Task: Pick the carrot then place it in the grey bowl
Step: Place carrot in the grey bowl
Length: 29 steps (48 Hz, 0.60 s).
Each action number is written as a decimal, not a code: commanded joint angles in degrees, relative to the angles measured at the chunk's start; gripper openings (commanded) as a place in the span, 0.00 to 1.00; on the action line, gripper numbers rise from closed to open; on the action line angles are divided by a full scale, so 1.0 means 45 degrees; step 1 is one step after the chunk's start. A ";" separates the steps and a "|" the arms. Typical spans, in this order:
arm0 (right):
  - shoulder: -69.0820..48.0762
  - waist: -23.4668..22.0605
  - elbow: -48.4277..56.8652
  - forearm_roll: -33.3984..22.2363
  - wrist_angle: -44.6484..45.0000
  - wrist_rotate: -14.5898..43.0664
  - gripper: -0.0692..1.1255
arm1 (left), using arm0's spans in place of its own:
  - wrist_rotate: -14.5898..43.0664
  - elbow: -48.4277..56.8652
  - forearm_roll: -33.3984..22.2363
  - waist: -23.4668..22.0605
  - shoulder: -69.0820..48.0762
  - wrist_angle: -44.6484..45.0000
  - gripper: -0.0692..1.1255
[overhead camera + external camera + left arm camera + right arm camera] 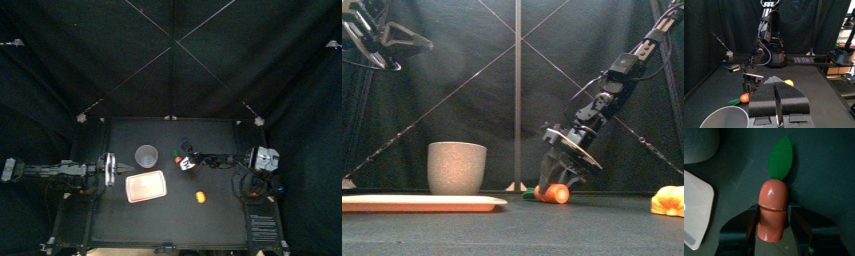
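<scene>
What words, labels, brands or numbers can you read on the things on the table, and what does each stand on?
None can be read: the orange toy carrot with a green leaf, the tall grey speckled cup, the flat pink tray and the small yellow toy all show plain surfaces, with no print visible.

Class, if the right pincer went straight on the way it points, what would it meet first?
The carrot, lying on the table right in its line; whether the right pincer touches it yet is unclear.
</scene>
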 commanded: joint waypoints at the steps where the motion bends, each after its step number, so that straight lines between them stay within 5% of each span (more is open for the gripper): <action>1: -0.0137 0.0020 -0.0176 -0.0039 0.0078 -0.0039 0.51 | 0.0000 -0.0176 0.0039 -0.0020 0.0020 -0.0059 0.03; 7: -0.0195 0.0098 -0.0234 -0.0039 0.0098 -0.0059 0.43 | 0.0000 -0.0176 0.0039 -0.0020 0.0020 -0.0059 0.03; 29: -0.2305 0.0371 -0.3008 -0.1211 0.1250 -0.0059 0.43 | 0.0020 -0.0195 0.0039 -0.0020 0.0020 -0.0059 0.03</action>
